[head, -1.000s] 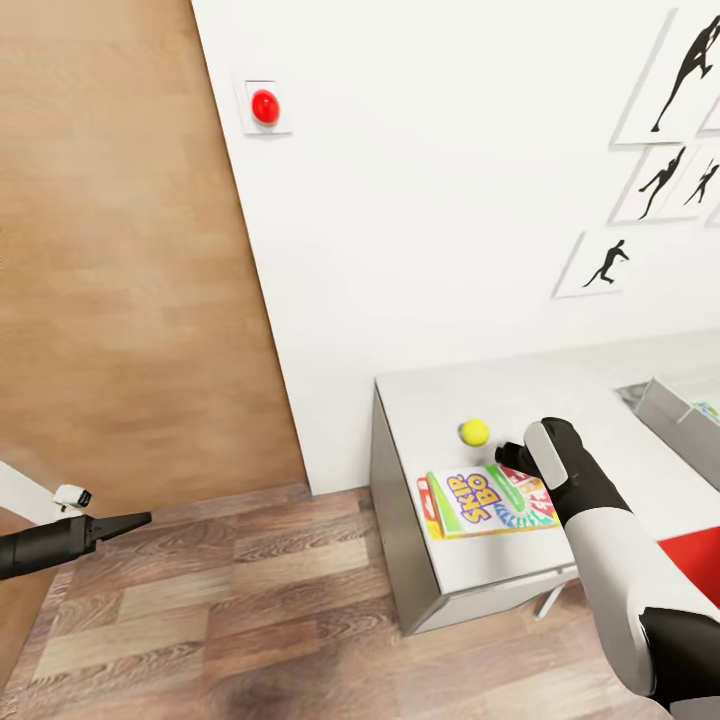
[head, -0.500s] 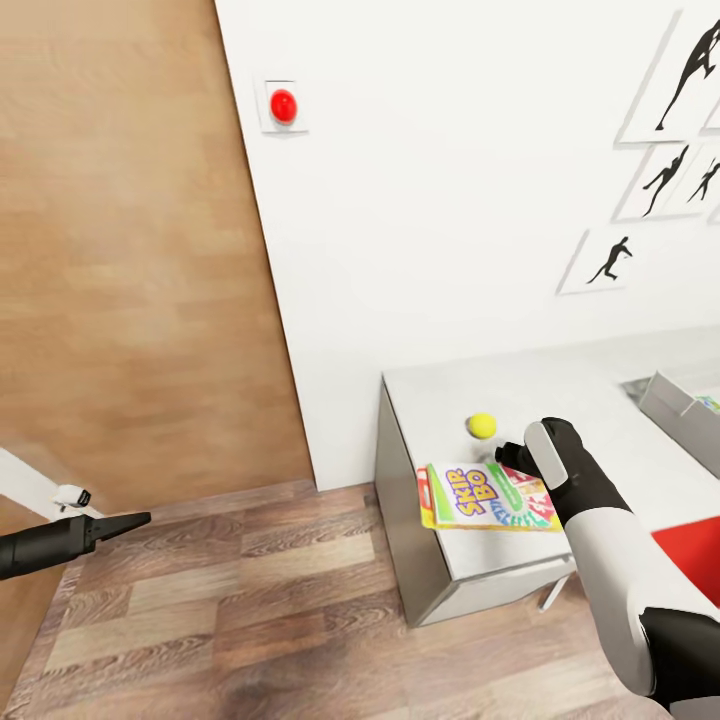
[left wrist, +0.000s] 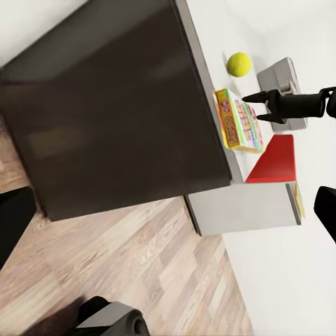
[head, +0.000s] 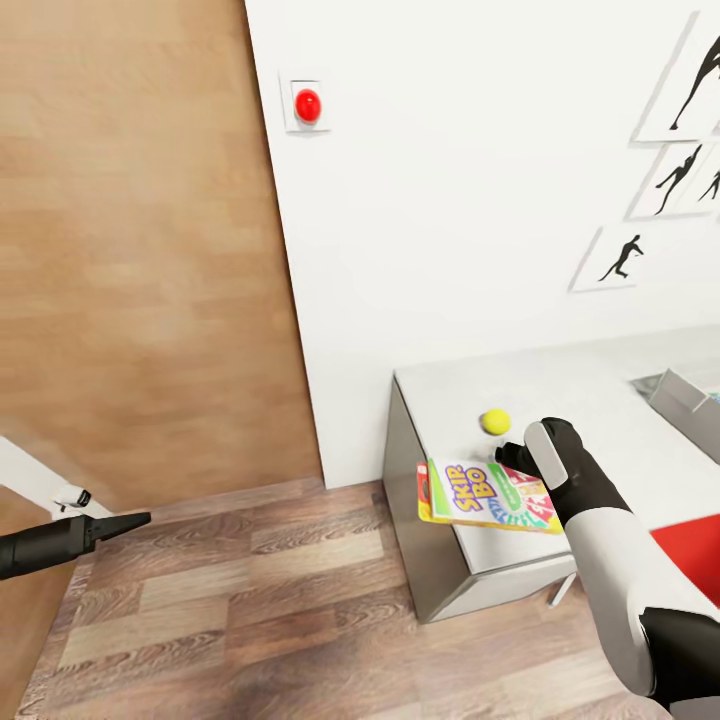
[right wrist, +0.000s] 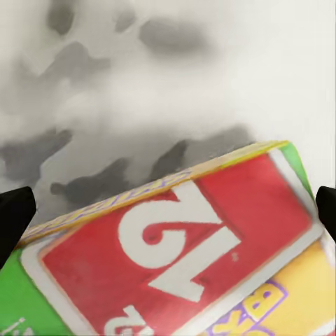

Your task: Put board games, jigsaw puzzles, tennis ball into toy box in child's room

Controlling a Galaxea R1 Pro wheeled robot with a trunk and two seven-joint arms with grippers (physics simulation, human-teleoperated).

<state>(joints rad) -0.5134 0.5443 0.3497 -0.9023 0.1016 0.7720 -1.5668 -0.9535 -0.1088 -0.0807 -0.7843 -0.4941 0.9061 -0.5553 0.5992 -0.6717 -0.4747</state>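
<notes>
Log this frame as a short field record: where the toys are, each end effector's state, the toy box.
Skip-Bo game: at the table's end, overhanging the edge
tennis ball: on the table beyond the game, apart from it
right end effector: over the game's far edge; open
left end effector: over the wood floor, shut, empty
toy box: at the picture's right edge

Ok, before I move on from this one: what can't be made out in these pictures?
- Right gripper: its wrist hides the fingertips in the head view, so contact with the Skip-Bo box is unclear.
- Toy box: cut off by the head view's right edge; contents unseen.
- Left gripper: too thin in the head view to judge open or shut.
</notes>
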